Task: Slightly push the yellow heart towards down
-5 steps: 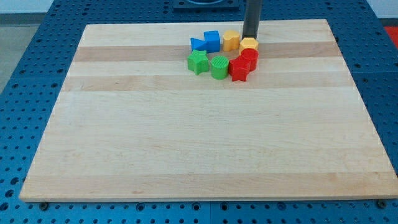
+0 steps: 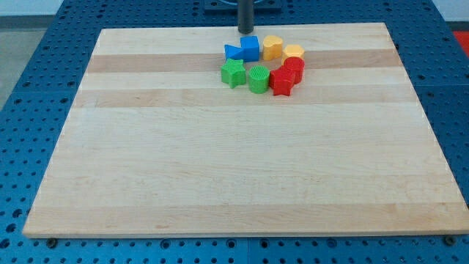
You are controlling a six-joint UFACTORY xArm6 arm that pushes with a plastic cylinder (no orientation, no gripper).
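Note:
My tip [image 2: 246,32] stands near the board's top edge, just above the blue cube [image 2: 250,48] and apart from it. The yellow heart [image 2: 272,47] lies to the right of the blue cube, down and to the right of my tip. A second yellow block [image 2: 294,50], seemingly a hexagon, sits to the heart's right. Below it are a red block [image 2: 294,66] and a red star [image 2: 281,81]. A blue triangle [image 2: 233,51] touches the cube's left side. A green star [image 2: 233,72] and a green round block [image 2: 258,78] lie below the blue ones.
The wooden board [image 2: 234,161] lies on a blue perforated table [image 2: 29,88]. All blocks cluster near the board's top middle.
My tip has moved left, from just above the right yellow block to above the blue cube. The blocks have not visibly moved.

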